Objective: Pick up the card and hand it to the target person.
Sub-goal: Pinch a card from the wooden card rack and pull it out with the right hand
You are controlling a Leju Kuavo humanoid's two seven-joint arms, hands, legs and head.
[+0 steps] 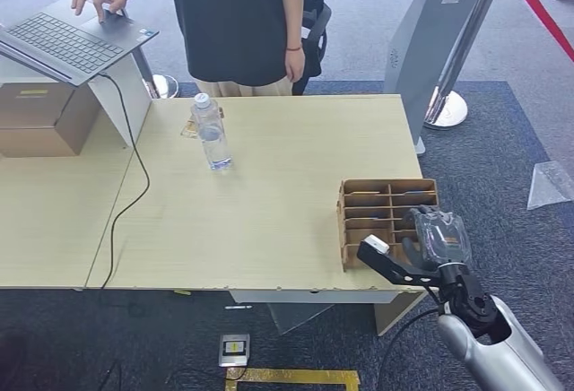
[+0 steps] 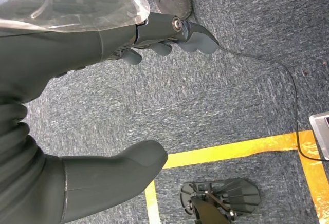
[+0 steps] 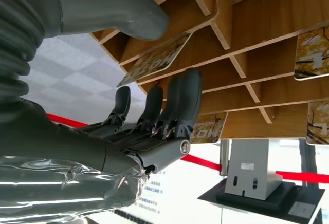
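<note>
I have the right hand (image 1: pixel 433 238) raised at the near right corner of the surface (image 1: pixel 271 203), fingers (image 3: pixel 182 95) reaching into the cardboard rack (image 1: pixel 386 216); thumb (image 3: pixel 116 8) and fingers sit apart on either side of a card (image 3: pixel 155 59), and I cannot tell whether they touch it; the card is thin, glossy, printed, lying flat in a slot between brown dividers; more cards (image 3: pixel 312 52) fill neighbouring slots. The left hand (image 2: pixel 97 106) hangs over grey carpet (image 2: pixel 233 95), fingers spread, holding nothing; a clear plastic bottle (image 1: pixel 211 133) stands upright mid-surface near a person (image 1: pixel 237 14).
</note>
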